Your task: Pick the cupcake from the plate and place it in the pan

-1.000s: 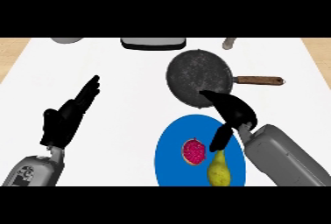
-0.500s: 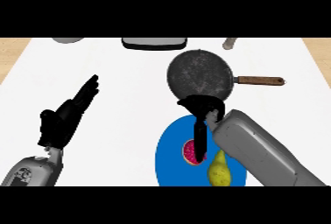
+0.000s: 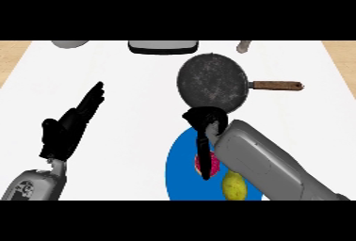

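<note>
Cupcake (image 3: 214, 164), pink: on blue plate (image 3: 179, 174) beside a yellow fruit (image 3: 235, 186), partly under the right hand (image 3: 205, 120), fingers straight down, not clasped. Left hand (image 3: 66, 132): spread, resting at left. Advised: bracket the cupcake before closing, sparing the fruit, then lift toward the pan (image 3: 212, 84).

Right hand (image 3: 206, 118) lower, perhaps onto cupcake (image 3: 215, 164).

Pink cupcake (image 3: 214, 165) on blue plate (image 3: 179, 172), dark pan (image 3: 212, 82) just beyond, handle right
</note>
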`<move>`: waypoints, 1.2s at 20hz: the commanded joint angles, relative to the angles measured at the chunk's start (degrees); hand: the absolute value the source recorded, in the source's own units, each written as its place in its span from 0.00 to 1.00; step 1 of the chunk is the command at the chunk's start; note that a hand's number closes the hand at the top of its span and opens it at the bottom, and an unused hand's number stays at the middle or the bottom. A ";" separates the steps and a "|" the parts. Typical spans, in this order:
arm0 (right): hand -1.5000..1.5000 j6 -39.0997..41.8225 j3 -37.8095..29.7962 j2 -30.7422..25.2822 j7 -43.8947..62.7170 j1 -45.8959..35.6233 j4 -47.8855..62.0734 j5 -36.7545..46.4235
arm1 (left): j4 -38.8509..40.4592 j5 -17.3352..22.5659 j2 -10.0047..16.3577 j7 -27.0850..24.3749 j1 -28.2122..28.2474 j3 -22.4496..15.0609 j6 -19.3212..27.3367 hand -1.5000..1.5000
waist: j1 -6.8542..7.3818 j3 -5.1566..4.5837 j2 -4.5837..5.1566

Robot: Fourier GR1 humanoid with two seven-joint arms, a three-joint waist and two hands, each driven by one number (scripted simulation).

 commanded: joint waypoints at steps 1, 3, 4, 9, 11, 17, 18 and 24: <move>0.00 3.54 2.96 1.90 11.33 0.27 -1.33 0.67 | -3.04 0.46 0.56 1.70 1.81 -0.09 -1.18 0.50 | 0.03 0.03 -0.19; 0.00 4.90 1.24 0.61 12.29 -0.31 -1.14 -0.58 | 1.83 0.17 -0.33 -0.56 -1.05 1.00 -1.39 0.50 | -0.49 0.00 0.01; 0.00 2.88 3.00 1.12 11.75 1.21 -1.65 1.47 | 0.35 -0.80 -0.08 -1.57 1.83 0.69 -0.85 0.50 | -0.18 0.02 -0.05; 0.00 4.06 2.92 0.17 14.68 3.78 -7.02 0.37 | -0.89 0.16 -0.48 2.41 -1.06 1.77 -1.50 0.50 | -0.64 0.04 -0.14; 0.00 1.32 4.41 0.72 10.89 5.20 -3.01 4.20 | -1.95 -0.50 -0.31 2.78 -1.58 1.68 -1.64 0.50 | -0.25 0.06 0.02; 0.00 2.11 3.82 1.56 8.19 7.71 -2.14 9.33 | 0.63 -2.65 -2.41 -0.42 0.76 1.38 -1.67 0.50 | -0.19 0.05 0.12; 0.00 1.09 4.10 2.08 5.08 8.13 0.88 11.08 | -5.92 -3.37 -2.64 2.42 3.23 0.58 0.06 0.50 | 0.33 0.07 0.08; 1.00 6.69 4.77 2.92 -2.75 10.46 2.37 12.70 | -2.94 -3.55 -3.48 -0.27 3.31 1.43 -2.34 0.50 | 0.31 0.07 0.22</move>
